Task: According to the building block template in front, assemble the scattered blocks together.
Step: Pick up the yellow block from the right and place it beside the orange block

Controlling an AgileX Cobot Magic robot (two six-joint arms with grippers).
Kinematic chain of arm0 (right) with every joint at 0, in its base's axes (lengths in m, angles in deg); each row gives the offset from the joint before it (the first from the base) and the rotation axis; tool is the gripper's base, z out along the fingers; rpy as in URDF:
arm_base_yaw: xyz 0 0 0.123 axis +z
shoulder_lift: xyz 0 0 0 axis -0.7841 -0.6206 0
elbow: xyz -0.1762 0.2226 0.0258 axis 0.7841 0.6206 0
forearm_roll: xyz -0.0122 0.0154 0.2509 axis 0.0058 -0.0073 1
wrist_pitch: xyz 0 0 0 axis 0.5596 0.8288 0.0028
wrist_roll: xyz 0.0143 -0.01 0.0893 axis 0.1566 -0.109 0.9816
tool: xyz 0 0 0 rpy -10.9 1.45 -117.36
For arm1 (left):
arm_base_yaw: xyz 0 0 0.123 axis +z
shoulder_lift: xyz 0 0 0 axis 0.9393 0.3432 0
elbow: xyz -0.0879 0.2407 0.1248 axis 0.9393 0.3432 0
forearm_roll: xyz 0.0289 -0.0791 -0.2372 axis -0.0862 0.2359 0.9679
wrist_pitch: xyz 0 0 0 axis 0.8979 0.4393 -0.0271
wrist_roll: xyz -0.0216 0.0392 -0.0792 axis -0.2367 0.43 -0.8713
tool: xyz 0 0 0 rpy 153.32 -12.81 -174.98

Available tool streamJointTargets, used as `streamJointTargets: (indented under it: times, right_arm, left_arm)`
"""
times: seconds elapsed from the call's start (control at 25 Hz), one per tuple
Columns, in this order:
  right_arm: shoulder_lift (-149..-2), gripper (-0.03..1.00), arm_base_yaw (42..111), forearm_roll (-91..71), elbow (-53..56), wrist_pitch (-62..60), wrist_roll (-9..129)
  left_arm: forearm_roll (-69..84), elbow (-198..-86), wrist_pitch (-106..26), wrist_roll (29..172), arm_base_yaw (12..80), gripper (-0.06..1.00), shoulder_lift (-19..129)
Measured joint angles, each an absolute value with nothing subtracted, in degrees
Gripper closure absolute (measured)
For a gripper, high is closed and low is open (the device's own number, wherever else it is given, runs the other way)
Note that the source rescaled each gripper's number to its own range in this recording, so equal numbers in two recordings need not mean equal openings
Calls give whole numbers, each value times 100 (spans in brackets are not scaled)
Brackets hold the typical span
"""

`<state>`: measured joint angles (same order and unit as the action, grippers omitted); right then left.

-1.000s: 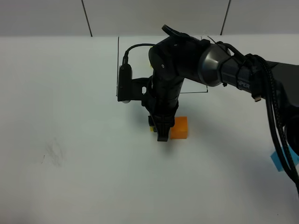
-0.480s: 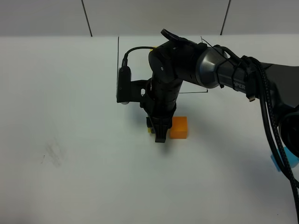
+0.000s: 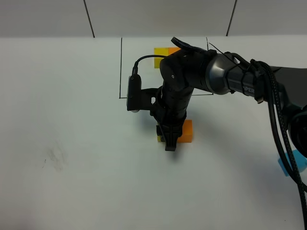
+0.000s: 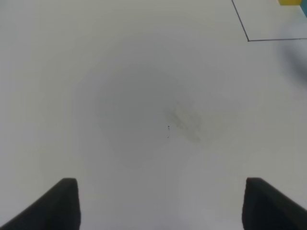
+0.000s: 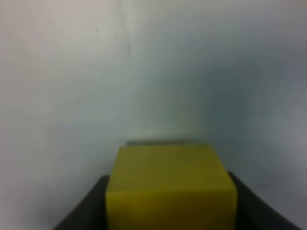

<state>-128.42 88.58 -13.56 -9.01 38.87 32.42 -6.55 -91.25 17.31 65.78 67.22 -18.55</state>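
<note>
My right gripper [image 3: 170, 143] reaches across the middle and is shut on the yellow cube [image 3: 159, 138], low over the table. In the right wrist view the yellow cube [image 5: 170, 187] fills the space between the dark fingers [image 5: 88, 211]. The orange cube [image 3: 186, 132] sits just right of the gripper; whether the two cubes touch is hidden. A sky-blue cube [image 3: 287, 166] lies at the far right, partly behind cables. The template's yellow [image 3: 160, 51] and orange [image 3: 173, 49] cubes show inside the black outline [image 3: 121, 67]; its blue cube is hidden by the arm. My left gripper [image 4: 163, 211] is open and empty.
The right arm [image 3: 230, 79] and its cables [image 3: 283, 139] cover the right side of the white table. The left wrist view shows the outline's corner [image 4: 248, 40], a template yellow cube [image 4: 290, 2] and a faint smudge [image 4: 184, 120] on the table.
My right gripper, with the yellow cube in it, has shifted slightly right and nearer, close against the orange cube. The arm has moved off the template's yellow and orange cubes.
</note>
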Motion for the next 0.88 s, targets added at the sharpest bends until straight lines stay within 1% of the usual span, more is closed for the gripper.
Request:
streamJointTargets:
  times: [0.88]
  right_arm:
    - [-13022, 72, 8697, -1245, -906, 3851, 2929]
  left_arm:
    - [-655, -9125, 1731, 6578, 6722, 46, -1855]
